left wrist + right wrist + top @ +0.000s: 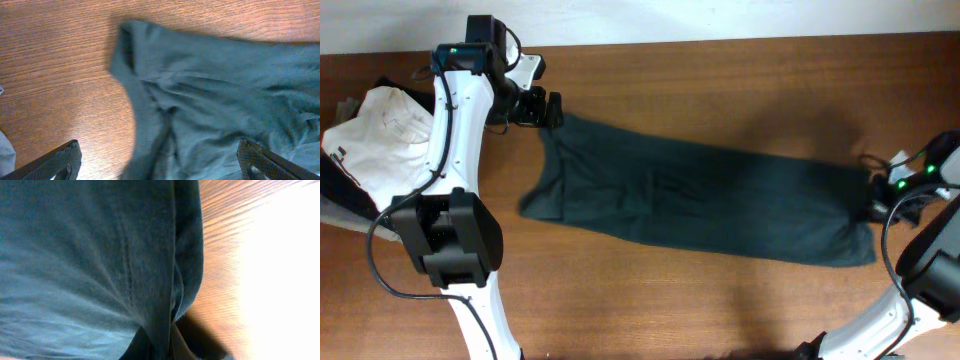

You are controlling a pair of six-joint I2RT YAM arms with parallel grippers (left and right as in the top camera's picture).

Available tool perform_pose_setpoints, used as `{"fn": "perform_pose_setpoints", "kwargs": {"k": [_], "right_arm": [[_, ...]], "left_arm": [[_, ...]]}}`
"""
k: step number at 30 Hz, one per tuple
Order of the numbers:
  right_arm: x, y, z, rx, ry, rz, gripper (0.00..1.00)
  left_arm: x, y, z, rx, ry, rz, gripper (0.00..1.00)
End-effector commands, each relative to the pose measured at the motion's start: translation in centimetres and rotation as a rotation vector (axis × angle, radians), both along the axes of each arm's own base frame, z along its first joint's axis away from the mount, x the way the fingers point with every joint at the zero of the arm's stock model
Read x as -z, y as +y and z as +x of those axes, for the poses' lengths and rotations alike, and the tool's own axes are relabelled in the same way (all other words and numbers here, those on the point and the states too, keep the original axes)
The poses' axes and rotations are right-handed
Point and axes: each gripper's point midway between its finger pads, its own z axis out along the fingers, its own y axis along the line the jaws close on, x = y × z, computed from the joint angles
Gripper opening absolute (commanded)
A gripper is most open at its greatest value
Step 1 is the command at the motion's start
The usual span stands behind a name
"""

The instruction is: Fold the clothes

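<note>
One white garment lies left of the dark charcoal cloth shirt on the wooden surface, left pincer gaping wide, right pincer clamped on the shirt's end.

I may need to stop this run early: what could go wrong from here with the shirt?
1. The right gripper is shut on just the edge of the shirt; a pull might slip it free or lift only one layer.
2. The left gripper hangs open over a rolled, wrinkled corner; closing there could lock in creases.
3. The white garment lies beside the left arm and might get dragged.
</note>
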Motion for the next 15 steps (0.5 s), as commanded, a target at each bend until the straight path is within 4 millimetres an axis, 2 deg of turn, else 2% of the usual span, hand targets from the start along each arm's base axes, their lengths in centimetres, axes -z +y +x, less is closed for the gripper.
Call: {"fn": "perform_pose_setpoints", "kwargs": {"k": [1, 4, 7, 9, 12, 14, 15], "right_arm": [[-6.6, -2.6, 0.8, 0.035, -0.090, -0.192, 0.04], [-9.7, -2.2, 1.3, 0.050, -0.161, -0.217, 0.04], [-11.8, -0.2, 1.9, 0.025, -0.227, -0.193, 0.04], [-12.9, 2.6, 2.5, -0.019, -0.244, -0.175, 0.04], [-13.1, 7.7, 3.9, -0.128, -0.242, -0.148, 0.04], [-13.0, 12.2, 5.2, -0.205, -0.240, -0.126, 0.04], [-12.9, 13.9, 5.7, -0.220, -0.245, -0.120, 0.04]], "left_arm": [[-0.7, 0.4, 0.3, 0.005, -0.023, 0.010, 0.99], [-0.7, 0.4, 0.3, 0.005, -0.023, 0.010, 0.99], [-0.7, 0.4, 0.3, 0.005, -0.023, 0.010, 0.99], [-0.7, 0.4, 0.3, 0.005, -0.023, 0.010, 0.99], [-0.7, 0.4, 0.3, 0.005, -0.022, 0.010, 0.99], [-0.7, 0.4, 0.3, 0.005, -0.023, 0.010, 0.99], [-0.7, 0.4, 0.3, 0.005, -0.023, 0.010, 0.99]]}}
